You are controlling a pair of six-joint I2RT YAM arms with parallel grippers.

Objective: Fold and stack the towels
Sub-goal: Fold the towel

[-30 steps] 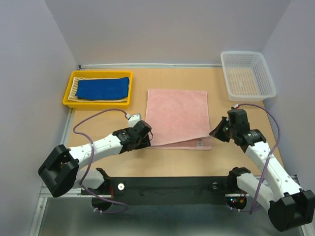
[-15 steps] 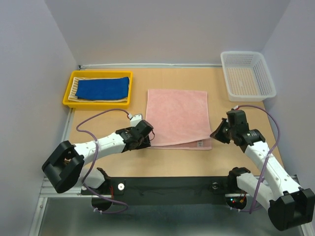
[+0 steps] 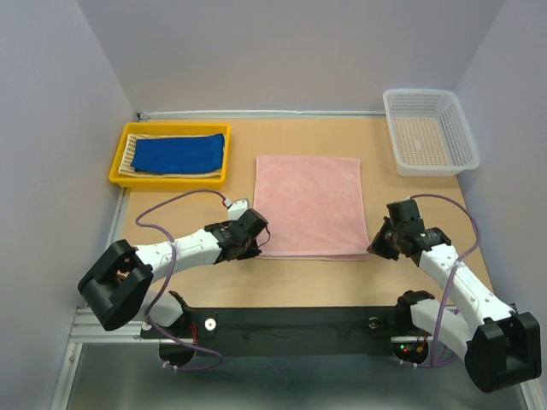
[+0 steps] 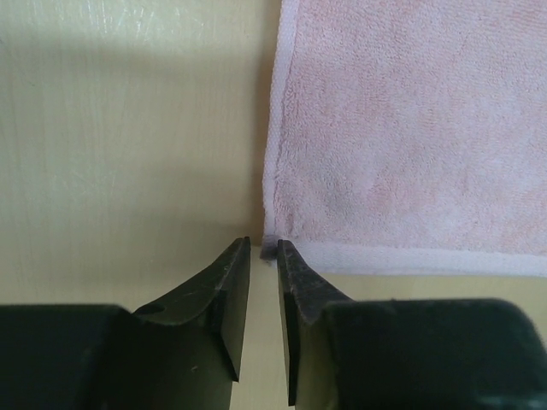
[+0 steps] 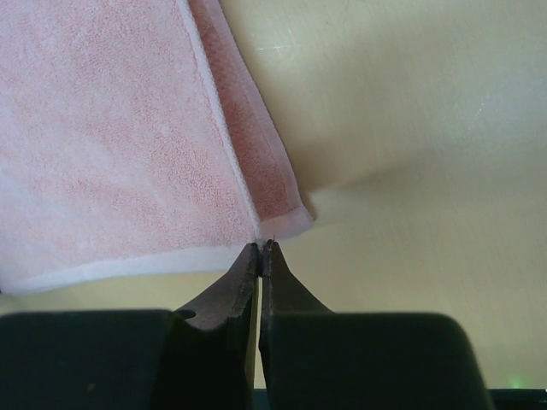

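You're on the last towel, by my read. The striped towel lies in the yellow tray at the far left, and the blue towel is folded on top of it, so two of three look stacked.

The pink towel lies flat mid-bench, well apart from the tray. The right wrist view shows two layers at its near right corner, the lower one jutting out a little, so I judge one fold is in. Left to do: at least one more fold, then lift it onto the blue one. The white basket at the far right has no towel in it.

Your left gripper sits at the near left corner. Its jaws are narrow with a slit between them, and the corner hem just touches the tips, not clearly pinched. Your right gripper is at the near right corner with its jaws pressed together and the tips against the upper layer's hem. I can't tell if any cloth is nipped between them.

Labels: none show on any towel in these views. There's no brand and no readable writing on the tray, basket or bench either.
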